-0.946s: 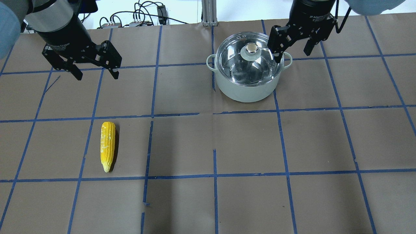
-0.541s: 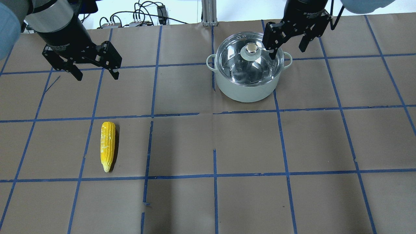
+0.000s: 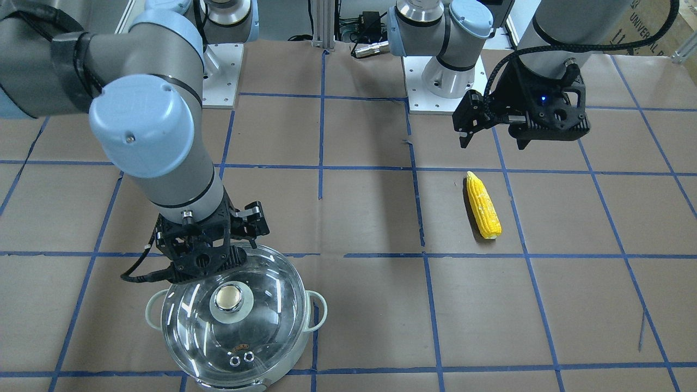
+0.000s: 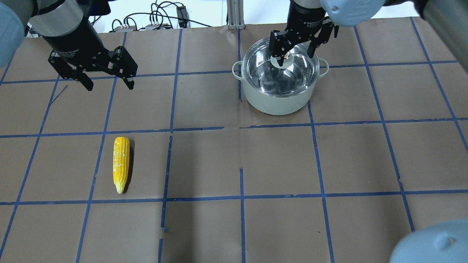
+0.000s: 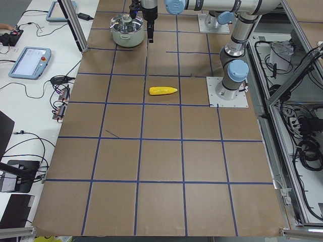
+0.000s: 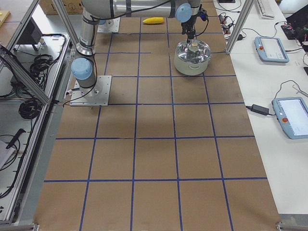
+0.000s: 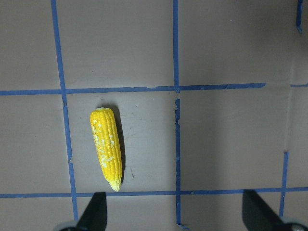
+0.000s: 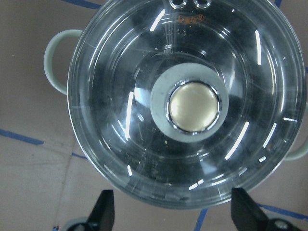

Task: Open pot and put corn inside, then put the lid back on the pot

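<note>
The right gripper (image 4: 296,54) is hovering over the pot (image 4: 274,102), its jaws standing wide apart and holding nothing. The lid (image 4: 292,76) is sitting closed on the pot right beneath it. In the right wrist view the knob (image 8: 194,107) is lying below the gripper, ahead of the gap between the two fingertips (image 8: 103,211), and nothing is touching it. The two vent rings (image 8: 187,3) are lying at the lid's far edge from the fingers. Through the glass the pot's shiny steel inside is showing. One handle (image 4: 237,71) is sticking out to either side of the gripper.

The left gripper (image 4: 109,82) is hanging above the table (image 4: 278,160), well apart from the pot, also spread open and gripping nothing. The corn (image 4: 121,164) is lying flat on the table below it, outside the pot and clear of both fingers. In the left wrist view its pointed end is facing the fingertips (image 7: 96,207), nearer the one at that view's left.
</note>
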Motion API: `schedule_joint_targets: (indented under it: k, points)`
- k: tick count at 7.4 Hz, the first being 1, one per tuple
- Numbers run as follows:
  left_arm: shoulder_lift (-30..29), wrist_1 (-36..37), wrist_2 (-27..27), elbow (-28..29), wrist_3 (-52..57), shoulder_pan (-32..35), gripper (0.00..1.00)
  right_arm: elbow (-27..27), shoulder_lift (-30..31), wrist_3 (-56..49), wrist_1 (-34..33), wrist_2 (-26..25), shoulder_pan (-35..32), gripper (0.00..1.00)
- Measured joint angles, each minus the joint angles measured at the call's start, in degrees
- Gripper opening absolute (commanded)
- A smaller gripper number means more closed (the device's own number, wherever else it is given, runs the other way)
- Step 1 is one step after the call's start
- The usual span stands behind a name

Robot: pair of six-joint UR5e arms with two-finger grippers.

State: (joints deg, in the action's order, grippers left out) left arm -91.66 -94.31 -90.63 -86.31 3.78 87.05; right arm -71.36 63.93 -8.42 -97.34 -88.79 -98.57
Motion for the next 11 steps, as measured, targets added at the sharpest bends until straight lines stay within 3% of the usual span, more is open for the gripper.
schedule_joint_targets:
  k: [3, 7, 11]
  points:
    - [0.1, 0.0, 0.0, -0.1, 0.0, 0.0, 1.0, 1.9, -3.7, -0.4, -2.7, -0.3, 0.1, 0.78]
    - [0.3, 0.0, 0.0, -0.2, 0.1, 0.0, 1.0, 3.2, -5.3, -0.3, -3.4, -0.4, 0.1, 0.78]
    - [0.2, 0.0, 0.0, -0.2, 0.1, 0.1, 1.0, 5.5, -6.8, -0.3, -3.1, -0.5, 0.1, 0.54]
